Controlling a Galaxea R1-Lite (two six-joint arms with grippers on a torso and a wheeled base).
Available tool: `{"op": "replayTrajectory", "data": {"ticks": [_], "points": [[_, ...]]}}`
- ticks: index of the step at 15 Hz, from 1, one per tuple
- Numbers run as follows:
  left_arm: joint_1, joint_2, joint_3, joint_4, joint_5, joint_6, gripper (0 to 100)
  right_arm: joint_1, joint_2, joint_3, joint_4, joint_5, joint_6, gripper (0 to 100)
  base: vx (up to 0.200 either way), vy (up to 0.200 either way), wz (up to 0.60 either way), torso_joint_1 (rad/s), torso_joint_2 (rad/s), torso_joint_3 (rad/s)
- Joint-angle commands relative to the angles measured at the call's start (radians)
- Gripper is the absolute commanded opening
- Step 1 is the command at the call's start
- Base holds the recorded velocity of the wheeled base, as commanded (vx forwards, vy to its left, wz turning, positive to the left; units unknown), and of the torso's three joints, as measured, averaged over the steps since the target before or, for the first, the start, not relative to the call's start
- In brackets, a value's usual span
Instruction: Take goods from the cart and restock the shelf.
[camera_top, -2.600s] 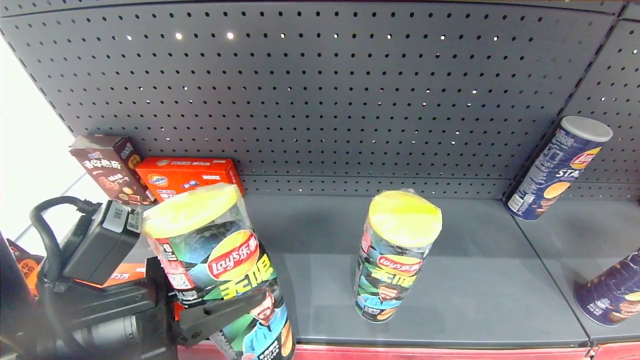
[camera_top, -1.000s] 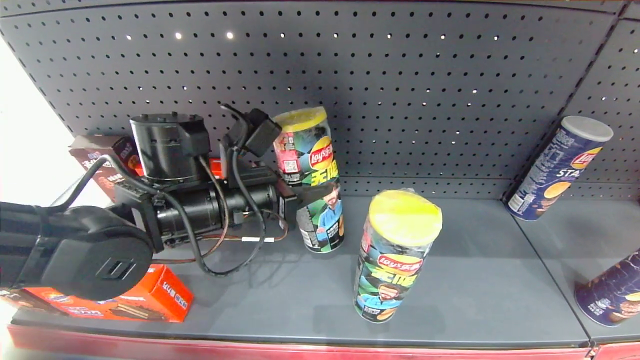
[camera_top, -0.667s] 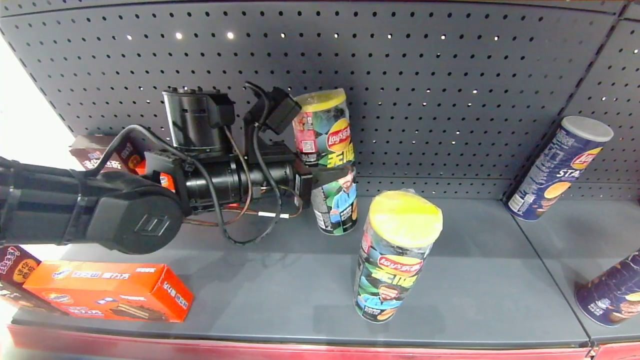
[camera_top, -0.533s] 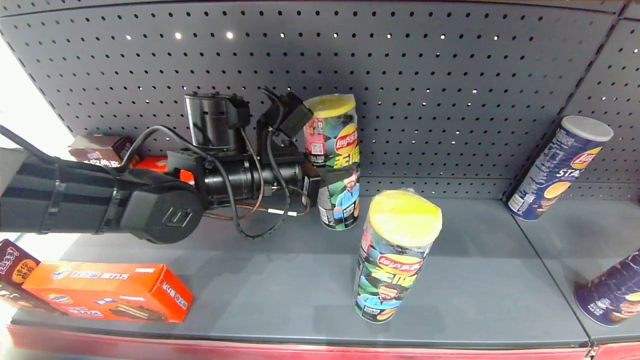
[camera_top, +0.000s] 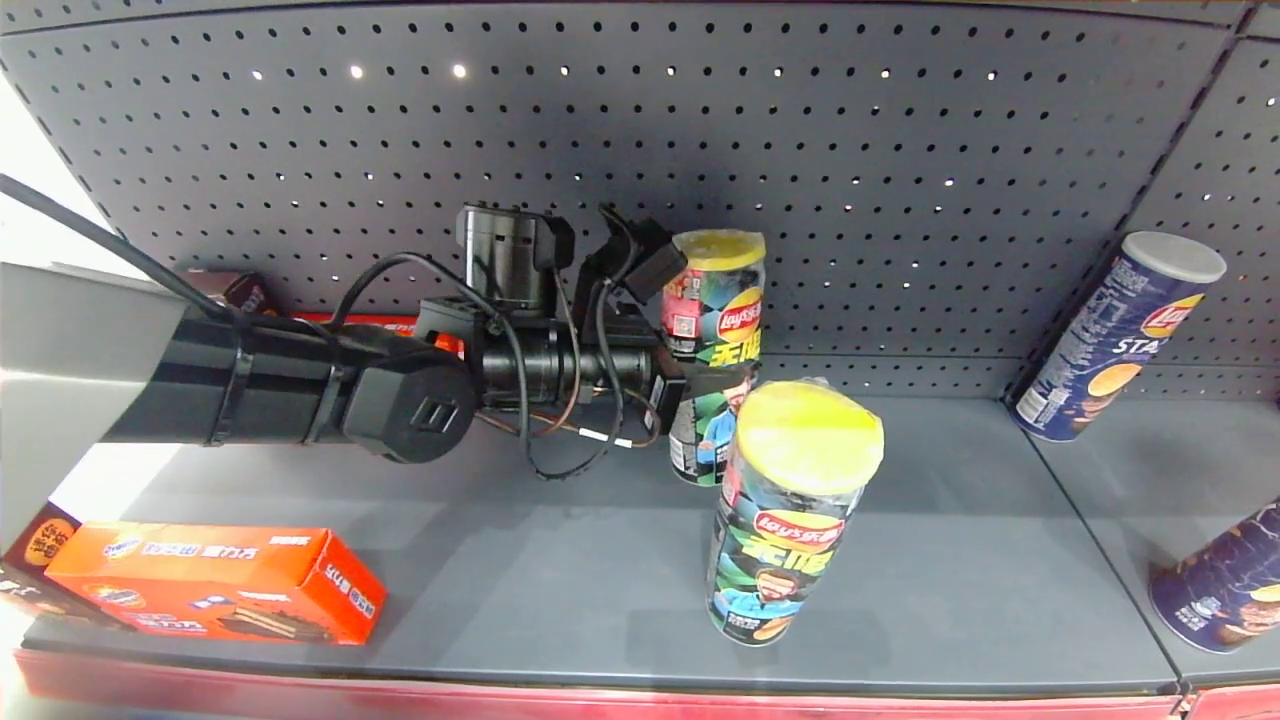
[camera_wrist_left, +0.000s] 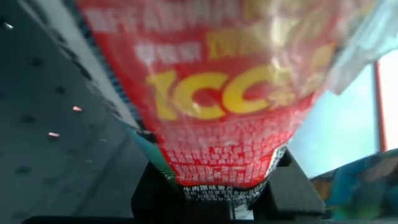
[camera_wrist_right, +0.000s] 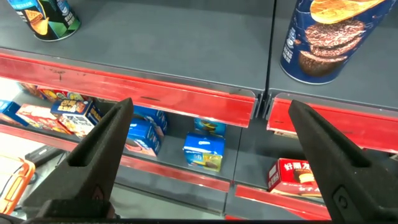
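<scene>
A dark grey shelf (camera_top: 560, 600) with a pegboard (camera_top: 700, 150) back carries the goods. The landmark is the front can (camera_top: 790, 510), a yellow-lidded chip tube standing upright near the middle of the shelf. The black left arm (camera_top: 300, 385) stretches in level from the left of the front can. The left gripper (camera_top: 712, 385) is clamped around the middle of a matching held can (camera_top: 720, 300), which is upright, just behind the front can and slightly to its left, close to the pegboard. Whether its base touches the shelf cannot be told. Well right of the front can, a navy can (camera_top: 1115, 335) stands by the pegboard, and a second navy can (camera_top: 1215, 590) sits nearer the shelf's front. Well left of the front can, an orange box (camera_top: 215, 580) lies flat. The right gripper (camera_wrist_right: 211, 109) hangs lower than the front can, before the red shelf edge, fingers spread wide and holding nothing
</scene>
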Motion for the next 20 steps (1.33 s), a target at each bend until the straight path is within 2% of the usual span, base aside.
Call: {"op": "replayTrajectory", "data": {"ticks": [1,2,4,7,10,16,20], "points": [[0.029,0.023,-0.056,0.033,-0.018,0.046,0,0.0,0.003,0.0,0.0,0.001,0.001,100,0.0,0.0,0.0,0.0,0.0,0.0],[0.042,0.026,-0.094,0.079,-0.084,0.067,0,0.0,0.003,0.0,0.0,-0.001,-0.001,100,0.0,0.0,0.0,0.0,0.0,0.0],[0.042,0.034,-0.149,0.137,-0.095,0.074,0,0.0,0.003,0.0,0.0,0.001,0.001,100,0.0,0.0,0.0,0.0,0.0,0.0],[0.042,0.066,-0.215,0.175,-0.095,0.081,0,0.0,0.003,0.0,0.0,-0.001,-0.001,100,0.0,0.0,0.0,0.0,0.0,0.0],[0.048,0.114,-0.272,0.206,-0.096,0.155,0,0.0,0.003,0.0,0.0,0.001,0.001,100,0.0,0.0,0.0,0.0,0.0,0.0],[0.032,0.178,-0.343,0.221,-0.096,0.161,0,0.0,0.003,0.0,0.001,-0.001,-0.001,100,0.0,0.0,0.0,0.0,0.0,0.0],[0.019,0.206,-0.349,0.212,-0.106,0.161,0,0.0,0.003,0.0,0.0,0.001,0.001,100,0.0,0.0,0.0,0.0,0.0,0.0]]}}
